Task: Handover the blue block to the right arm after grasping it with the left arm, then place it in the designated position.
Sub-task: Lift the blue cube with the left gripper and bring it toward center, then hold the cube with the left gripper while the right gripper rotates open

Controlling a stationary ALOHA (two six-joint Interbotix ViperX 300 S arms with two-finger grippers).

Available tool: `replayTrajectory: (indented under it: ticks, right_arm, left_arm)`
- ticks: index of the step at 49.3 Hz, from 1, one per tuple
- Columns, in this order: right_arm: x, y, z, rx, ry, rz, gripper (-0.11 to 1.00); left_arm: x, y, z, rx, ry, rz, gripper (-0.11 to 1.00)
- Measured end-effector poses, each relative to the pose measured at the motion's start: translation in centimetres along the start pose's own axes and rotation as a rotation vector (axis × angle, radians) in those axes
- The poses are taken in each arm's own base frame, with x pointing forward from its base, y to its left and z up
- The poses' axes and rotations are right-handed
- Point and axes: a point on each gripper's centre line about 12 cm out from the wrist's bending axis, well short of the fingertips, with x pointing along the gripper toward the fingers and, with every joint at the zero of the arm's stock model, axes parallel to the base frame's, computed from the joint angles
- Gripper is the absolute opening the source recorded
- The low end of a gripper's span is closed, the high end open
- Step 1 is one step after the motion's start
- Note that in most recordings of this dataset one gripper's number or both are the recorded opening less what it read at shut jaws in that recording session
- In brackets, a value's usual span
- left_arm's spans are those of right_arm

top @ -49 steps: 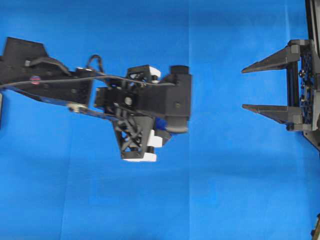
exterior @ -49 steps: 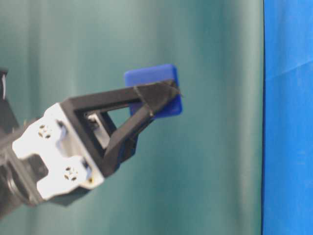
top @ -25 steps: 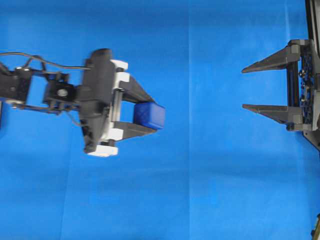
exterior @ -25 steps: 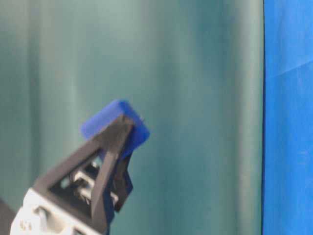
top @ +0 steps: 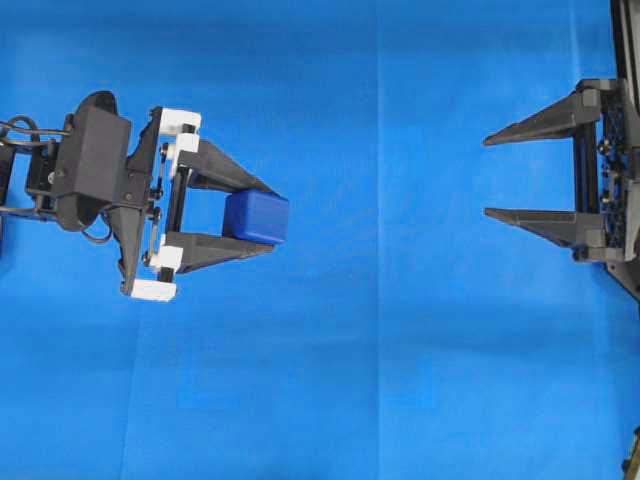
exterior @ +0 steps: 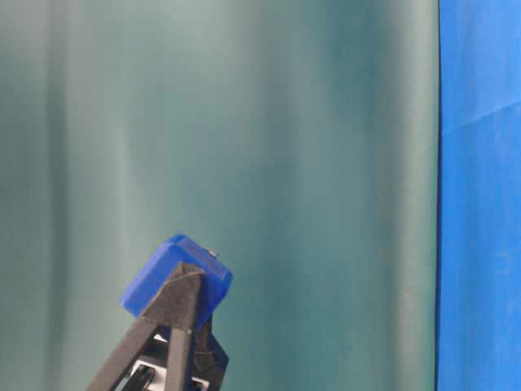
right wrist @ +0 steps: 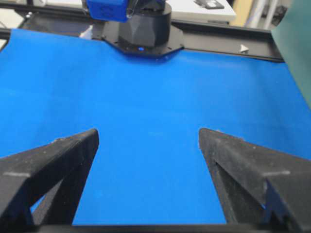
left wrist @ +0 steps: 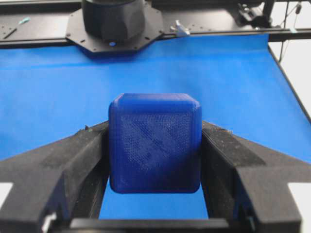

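Left arm's pincer [top: 262,218] clenched on small dark-blue rounded cube [top: 256,218], aloft at 9 o'clock of blue-clothed worktop [top: 400,380]. Right arm's pincer [top: 487,177] gapes at 3 o'clock, well apart. Advice: carry block level, centred between those fingers; release only after they clamp.

Your non-task items: blue cloth [top: 400,380], spread flat beneath both sets of fingers; teal curtain [exterior: 244,122], hanging behind the raised fingers.
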Motion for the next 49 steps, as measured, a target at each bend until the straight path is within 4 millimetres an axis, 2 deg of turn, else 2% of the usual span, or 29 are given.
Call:
replayTrajectory:
  ticks: [24, 35, 49]
  right_arm:
    - [0.1, 0.0, 0.2, -0.036, 0.000, 0.002, 0.98]
    - [0.1, 0.4, 1.1, -0.214, -0.015, 0.026, 0.98]
    - [0.2, 1.0, 1.9, -0.521, -0.037, 0.063, 0.98]
  left_arm:
    - [0.0, 0.1, 0.0, -0.012, 0.000, 0.004, 0.46]
    - [0.0, 0.1, 0.0, -0.015, -0.002, 0.004, 0.46]
    - [0.0, 0.1, 0.1, -0.018, -0.005, 0.007, 0.46]
